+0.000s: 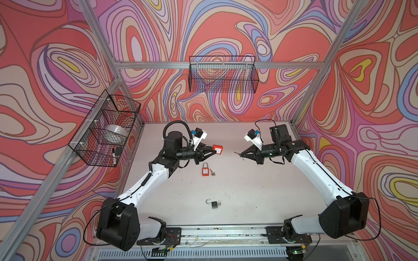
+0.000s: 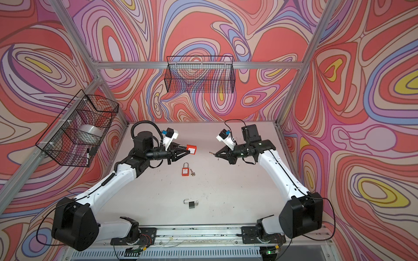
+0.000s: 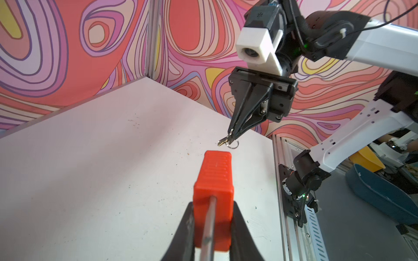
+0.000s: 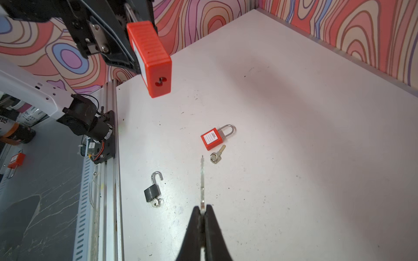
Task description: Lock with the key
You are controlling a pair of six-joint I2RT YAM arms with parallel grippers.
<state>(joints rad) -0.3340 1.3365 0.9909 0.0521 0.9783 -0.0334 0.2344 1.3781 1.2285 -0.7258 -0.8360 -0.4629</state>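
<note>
– Over the back of the bench [image 1: 248, 192], left of its middle, what have the left fingers [image 3: 184, 235] got?

– They are clamped on a red lock [image 1: 217, 149], held in the air with its keyhole end turned toward the right edge. The shackle runs back between them; I cannot tell whether it is pushed home.

– And the key [image 1: 236, 153]?

– Just right of the bench's middle, level with the lock but apart from it. The right fingers [image 4: 192, 235] are pinched tight on its bow, and the blade points at the lock.

– Which step is this, then?

– Drawing apart with the key work done, I'd say. Next the left side must lower the lock to the bench and let go.

– Anything lying on the bench?

– A second red lock [image 1: 205, 171] lies flat near the middle, with a loose key [image 1: 212, 173] just beside it. Nearer the front edge is a black lock [image 1: 214, 204], its shackle swung open and a small key [image 4: 156, 202] at its base.

– Containers?

– A side basket [image 1: 95, 156] hangs on the wall past the left edge. It holds a pale roll [image 1: 115, 133], seemingly in the middle compartment, and a marker [image 1: 115, 156] in the one nearest the front. The back basket [image 1: 222, 79], above the back edge, looks empty.
</note>
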